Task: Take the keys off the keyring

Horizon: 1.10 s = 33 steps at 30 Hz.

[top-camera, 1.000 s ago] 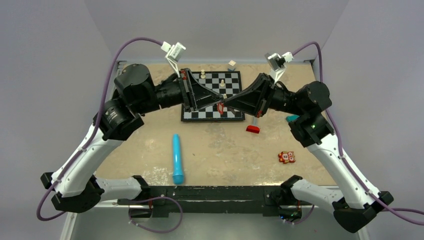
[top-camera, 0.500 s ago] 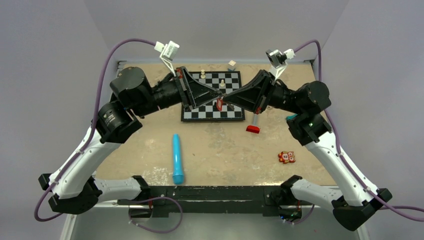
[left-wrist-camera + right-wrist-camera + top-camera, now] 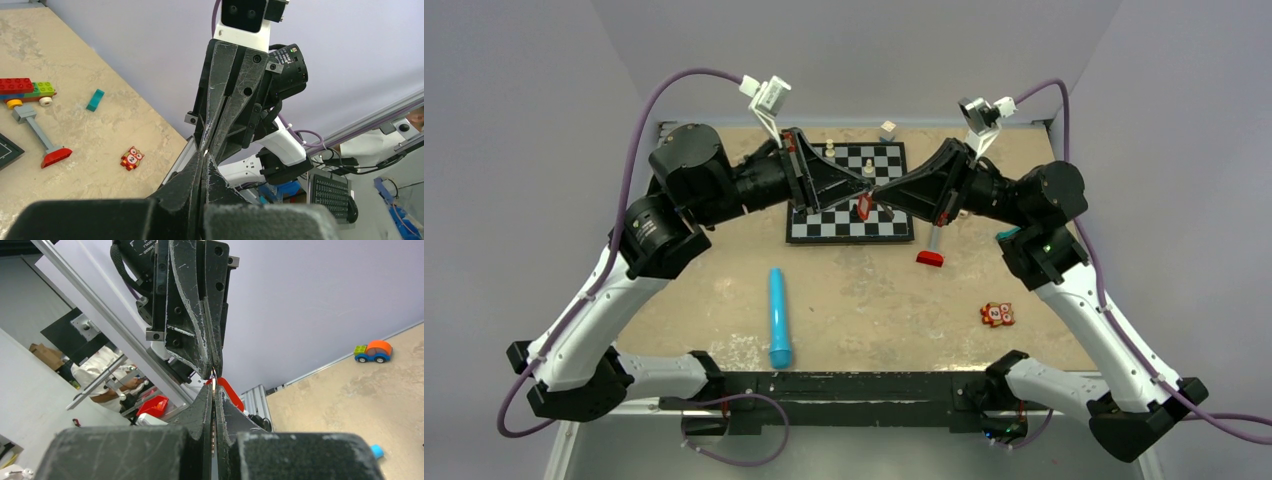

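Observation:
My two grippers meet tip to tip in the air above the chessboard (image 3: 849,228). My left gripper (image 3: 867,189) is shut, and in the left wrist view (image 3: 203,156) its grip is hidden. The red tag of the keyring (image 3: 862,207) hangs just below the tips. It also shows in the right wrist view (image 3: 231,393), with a thin ring at the left tips. My right gripper (image 3: 883,193) is shut on the key (image 3: 213,386), a thin metal strip seen edge-on between its jaws.
White chess pieces (image 3: 830,148) stand on the board's far side. A blue cylinder (image 3: 779,317) lies front left. A red block-headed toy (image 3: 930,258), an orange square toy marked 2 (image 3: 996,315) and a teal block (image 3: 1007,236) lie to the right.
Both grippers have risen a little, still joined at the tips, and the red tag has gone up with them. The left wrist has turned slightly.

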Available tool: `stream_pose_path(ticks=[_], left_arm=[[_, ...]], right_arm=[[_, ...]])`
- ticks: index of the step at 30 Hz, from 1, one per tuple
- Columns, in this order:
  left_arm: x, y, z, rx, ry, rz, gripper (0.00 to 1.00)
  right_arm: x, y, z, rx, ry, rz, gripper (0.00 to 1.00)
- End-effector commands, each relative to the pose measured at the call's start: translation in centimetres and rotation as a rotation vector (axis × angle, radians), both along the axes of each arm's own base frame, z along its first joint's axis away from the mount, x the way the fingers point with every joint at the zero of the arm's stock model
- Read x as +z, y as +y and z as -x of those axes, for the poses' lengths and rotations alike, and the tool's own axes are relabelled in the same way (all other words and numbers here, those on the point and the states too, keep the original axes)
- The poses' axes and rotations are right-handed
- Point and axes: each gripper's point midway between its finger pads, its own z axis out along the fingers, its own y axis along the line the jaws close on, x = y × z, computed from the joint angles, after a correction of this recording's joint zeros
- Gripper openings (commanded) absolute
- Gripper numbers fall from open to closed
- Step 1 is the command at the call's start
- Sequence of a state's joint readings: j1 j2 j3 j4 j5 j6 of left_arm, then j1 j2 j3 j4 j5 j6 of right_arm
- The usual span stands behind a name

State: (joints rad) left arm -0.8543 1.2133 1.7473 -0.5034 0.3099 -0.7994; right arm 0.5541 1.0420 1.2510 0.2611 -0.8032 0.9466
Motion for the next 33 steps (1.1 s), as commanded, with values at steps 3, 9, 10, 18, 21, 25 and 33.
stream_pose_path(ticks=[3,9,10,18,21,25,33], left_arm=[[-2.1,-1.4,1.3,-0.103,0.028,-0.075,0.00],[-2.0,-1.3,1.3,-0.096,0.004,-0.077,0.00],[-1.9,-1.3,1.3,-0.096,-0.001,-0.079,0.00],[-1.4,-1.5,1.2,-0.112,-0.023,-0.097,0.00],[-1.5,-1.6,1.1,-0.111,-0.024,-0.105,0.00],[-1.5,-1.6,1.2,-0.113,-0.026,-0.106,0.00],[-1.2,-1.4,1.3,-0.113,-0.035,-0.102,0.00]], right_arm=[[2.3,-0.2,0.3,-0.014,-0.080,-0.052,0.00],[2.0,-0.2,0.0,-0.027,-0.076,-0.022,0.00],[2.0,-0.2,0.1,-0.031,-0.076,-0.022,0.00],[1.4,-0.4,0.3,-0.035,-0.077,0.011,0.64],[1.3,-0.5,0.6,-0.030,-0.089,0.029,0.75],[1.6,-0.6,0.8,-0.028,-0.105,0.033,0.78],[1.8,-0.5,0.7,-0.031,-0.117,0.048,0.81]])
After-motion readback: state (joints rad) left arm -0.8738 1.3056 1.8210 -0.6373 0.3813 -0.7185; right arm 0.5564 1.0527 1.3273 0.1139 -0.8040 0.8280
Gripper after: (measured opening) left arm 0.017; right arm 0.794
